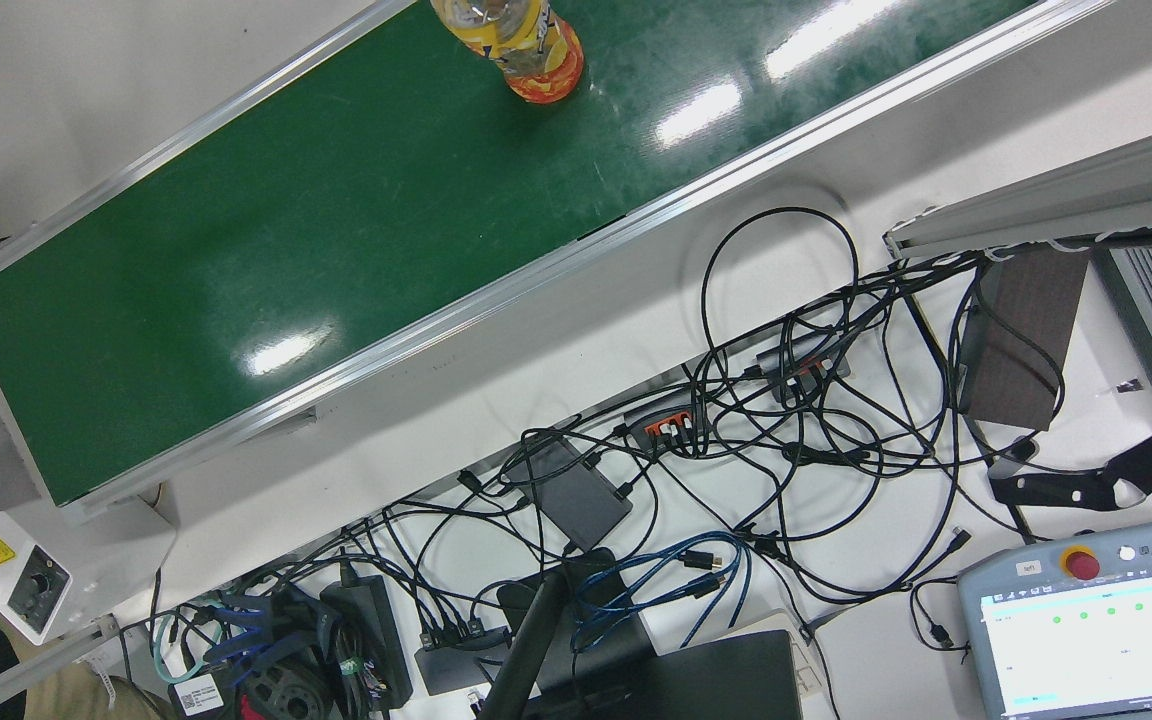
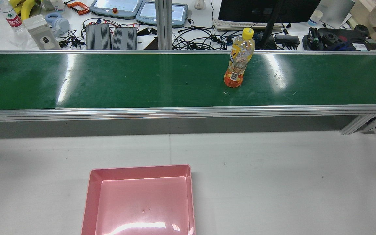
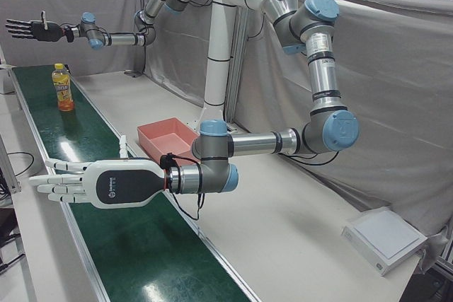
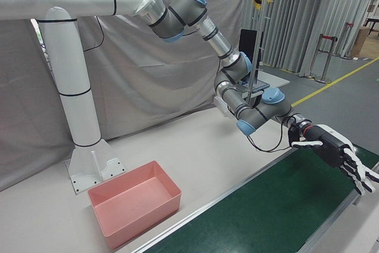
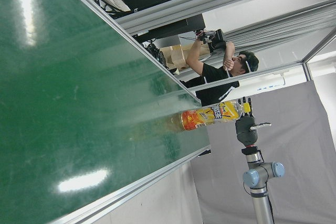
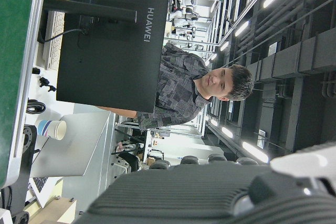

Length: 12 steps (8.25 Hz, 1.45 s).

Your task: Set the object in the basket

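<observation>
An orange drink bottle (image 2: pixel 239 63) with a yellow cap stands upright on the green conveyor belt (image 2: pixel 109 81), right of the middle. It also shows in the front view (image 1: pixel 526 45), the left-front view (image 3: pixel 62 87) and the left hand view (image 5: pixel 212 115). The pink basket (image 2: pixel 140 202) sits empty on the white table before the belt, and shows in two more views (image 3: pixel 168 137) (image 4: pixel 135 204). My white left hand (image 3: pixel 92 183) is open and flat over the belt, far from the bottle. My black right hand (image 3: pixel 28 30) (image 4: pixel 340 155) is open and raised beyond the bottle.
A desk behind the belt holds cables (image 1: pixel 786 420), a teach pendant (image 1: pixel 1096 630), a black monitor (image 6: pixel 113 40) and power boxes (image 2: pixel 111 37). People stand there (image 6: pixel 199 90). A white box (image 3: pixel 386 238) lies on the table's far corner. The white pedestal (image 4: pixel 89 164) stands behind the basket.
</observation>
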Tool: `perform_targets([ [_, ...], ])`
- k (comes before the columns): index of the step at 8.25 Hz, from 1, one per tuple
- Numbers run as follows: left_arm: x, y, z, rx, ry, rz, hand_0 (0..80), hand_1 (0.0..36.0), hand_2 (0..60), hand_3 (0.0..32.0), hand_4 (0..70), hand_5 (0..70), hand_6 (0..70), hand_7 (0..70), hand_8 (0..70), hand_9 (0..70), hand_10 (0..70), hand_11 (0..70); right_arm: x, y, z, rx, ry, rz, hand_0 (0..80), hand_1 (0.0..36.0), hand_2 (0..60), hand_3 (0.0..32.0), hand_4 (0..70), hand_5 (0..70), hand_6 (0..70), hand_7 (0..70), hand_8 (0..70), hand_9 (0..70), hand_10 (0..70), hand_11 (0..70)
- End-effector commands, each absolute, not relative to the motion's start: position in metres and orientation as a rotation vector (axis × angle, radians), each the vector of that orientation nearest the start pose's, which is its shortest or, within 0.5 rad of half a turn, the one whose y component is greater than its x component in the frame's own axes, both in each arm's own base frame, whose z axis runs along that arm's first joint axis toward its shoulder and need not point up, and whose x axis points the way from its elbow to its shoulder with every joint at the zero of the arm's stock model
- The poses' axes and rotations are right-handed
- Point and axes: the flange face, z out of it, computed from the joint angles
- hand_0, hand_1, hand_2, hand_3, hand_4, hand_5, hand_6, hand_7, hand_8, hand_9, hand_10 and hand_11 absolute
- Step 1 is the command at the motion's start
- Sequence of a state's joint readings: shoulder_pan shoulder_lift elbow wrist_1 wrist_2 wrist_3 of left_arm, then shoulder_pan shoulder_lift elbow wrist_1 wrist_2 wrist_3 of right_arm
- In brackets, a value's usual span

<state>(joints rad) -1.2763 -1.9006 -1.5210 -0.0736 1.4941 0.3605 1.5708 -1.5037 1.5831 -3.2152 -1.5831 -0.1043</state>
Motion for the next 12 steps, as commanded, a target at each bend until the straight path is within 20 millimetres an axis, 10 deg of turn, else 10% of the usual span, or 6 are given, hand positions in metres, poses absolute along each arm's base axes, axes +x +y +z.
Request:
perform_targets([
  [1, 0.0515, -0.6554, 0.5142, 0.14, 2.349, -1.577, 46.8, 6.3, 0.0, 0.0, 16.3, 17.2, 0.0, 0.0, 7.0, 11.4, 9.2, 14.1, 0.1321, -0.5198, 0.6544, -0.105, 2.286, -2.271, 0.0, 0.0, 0.0, 0.0, 0.0, 0.0, 0.0, 0.0, 0.0, 0.0, 0.0, 0.0],
  [12, 0.0609, -0.6555, 0.5171, 0.124, 2.339, -1.577, 46.5, 6.2, 0.0, 0.0, 15.8, 19.2, 0.0, 0.0, 6.8, 11.6, 10.1, 15.4, 0.1321, -0.5192, 0.6544, -0.105, 2.286, -2.271, 0.0, 0.0, 0.0, 0.0, 0.0, 0.0, 0.0, 0.0, 0.0, 0.0, 0.0, 0.0],
])
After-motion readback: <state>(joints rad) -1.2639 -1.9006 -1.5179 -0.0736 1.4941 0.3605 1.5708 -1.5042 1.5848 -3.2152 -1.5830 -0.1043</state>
